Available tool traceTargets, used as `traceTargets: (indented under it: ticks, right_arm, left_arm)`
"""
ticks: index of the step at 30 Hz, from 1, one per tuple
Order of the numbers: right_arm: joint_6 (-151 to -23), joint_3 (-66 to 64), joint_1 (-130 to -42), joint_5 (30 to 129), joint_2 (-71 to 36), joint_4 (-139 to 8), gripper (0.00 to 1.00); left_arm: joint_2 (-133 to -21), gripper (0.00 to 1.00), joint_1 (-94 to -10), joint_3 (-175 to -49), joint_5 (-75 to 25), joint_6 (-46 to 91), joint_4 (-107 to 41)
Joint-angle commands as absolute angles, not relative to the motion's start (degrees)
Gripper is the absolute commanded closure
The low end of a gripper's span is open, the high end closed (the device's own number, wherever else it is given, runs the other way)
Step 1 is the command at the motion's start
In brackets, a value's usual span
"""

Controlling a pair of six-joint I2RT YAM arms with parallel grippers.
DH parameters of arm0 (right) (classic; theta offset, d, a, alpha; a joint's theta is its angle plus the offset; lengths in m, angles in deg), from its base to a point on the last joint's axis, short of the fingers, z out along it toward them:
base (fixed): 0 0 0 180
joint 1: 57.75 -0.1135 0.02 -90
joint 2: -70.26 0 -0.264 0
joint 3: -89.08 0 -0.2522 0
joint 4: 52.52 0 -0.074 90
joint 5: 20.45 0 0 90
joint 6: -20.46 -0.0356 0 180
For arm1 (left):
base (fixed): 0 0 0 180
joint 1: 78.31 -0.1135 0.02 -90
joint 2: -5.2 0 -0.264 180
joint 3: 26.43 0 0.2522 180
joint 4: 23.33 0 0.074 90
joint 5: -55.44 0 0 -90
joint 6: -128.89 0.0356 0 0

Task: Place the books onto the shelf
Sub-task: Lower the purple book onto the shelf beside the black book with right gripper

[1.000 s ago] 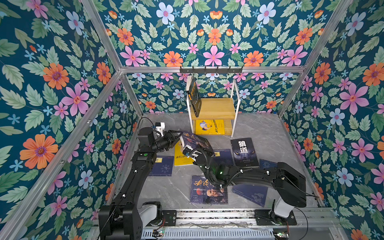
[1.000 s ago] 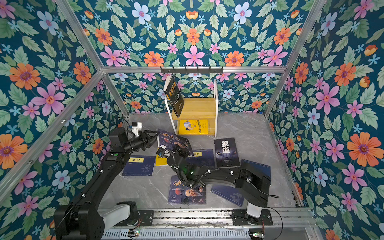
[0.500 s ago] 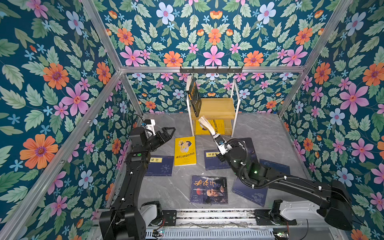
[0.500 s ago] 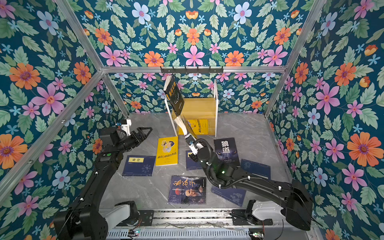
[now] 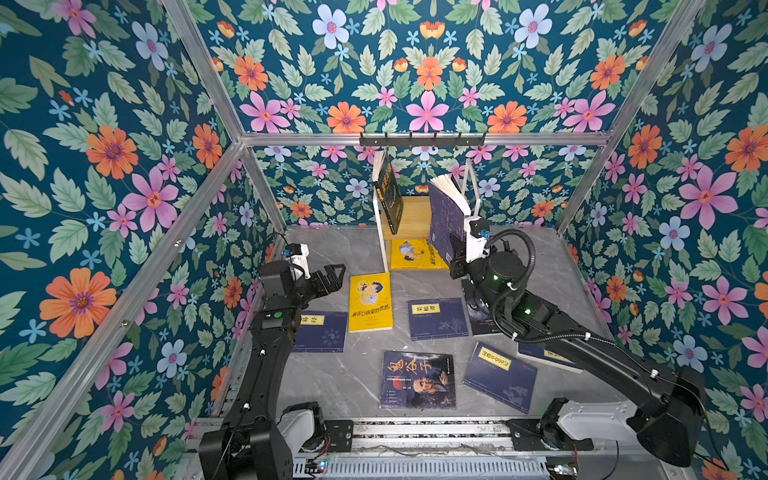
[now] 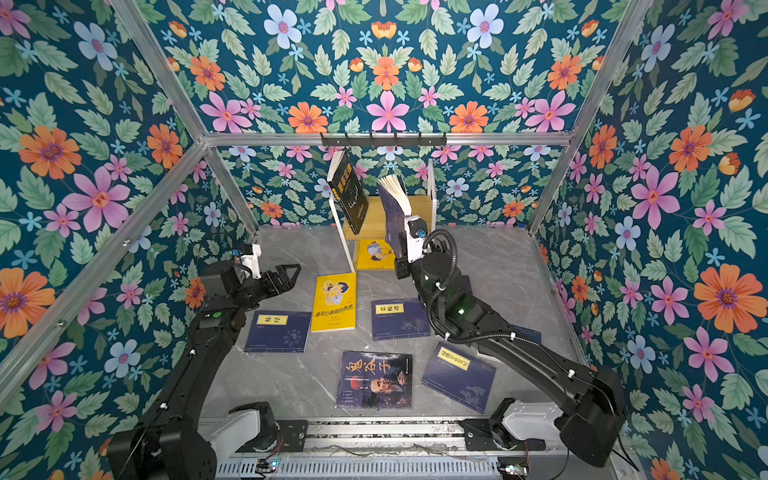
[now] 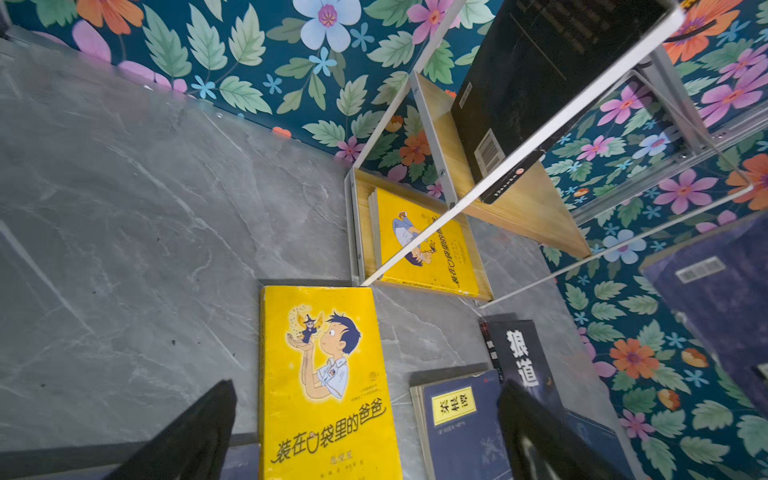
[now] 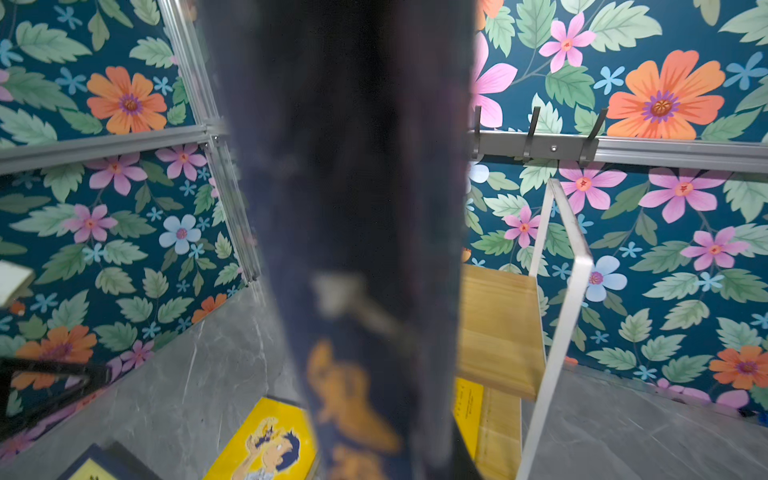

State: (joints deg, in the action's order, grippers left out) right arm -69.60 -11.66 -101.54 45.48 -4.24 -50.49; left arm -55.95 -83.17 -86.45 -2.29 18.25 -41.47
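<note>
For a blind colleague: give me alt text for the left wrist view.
A bright yellow book lies flat on the grey table ahead of the open left end effector. Behind it stands the shelf, with a second yellow book flat on its lower board and a black book leaning on the upper one.

Both top views hang high at the near edge, looking down and forward over the whole floor (image 5: 332, 382) to the back wall (image 5: 324, 191). Left wrist camera skims low toward the shelf (image 7: 528, 212). Right wrist camera sits tight against a blurred navy book (image 8: 353, 166) and catches that same shelf beside it.
</note>
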Motion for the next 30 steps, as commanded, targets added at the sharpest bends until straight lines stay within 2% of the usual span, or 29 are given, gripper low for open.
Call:
traceTargets:
  ticks: [1, 9, 18, 23, 30]
  right_arm:
    - [-73.5, -5.7, -99.5, 45.6, -9.6, -45.2, 1.00]
    - [-71.9, 10.3, -95.9, 43.2, -27.0, -40.8, 1.00]
    - [-66.6, 28.2, -95.5, 41.9, -45.6, -41.3, 1.00]
    - [-66.6, 33.1, -95.5, 42.0, -50.3, -43.9, 1.00]
    - [-68.2, 33.2, -95.5, 42.5, -52.6, -43.7, 1.00]
  left_arm:
    - [-55.5, 0.00, -82.8, -86.5, -4.8, 22.1, -41.9]
    - [-54.7, 0.00, -81.2, -86.9, -5.5, 22.6, -42.6]
    - [-54.9, 0.00, -79.3, -87.5, -5.7, 21.9, -43.2]
    - [-55.0, 0.00, -78.7, -87.8, -6.1, 21.8, -43.8]
    - [-55.6, 0.00, -78.1, -87.9, -6.1, 21.1, -43.8]
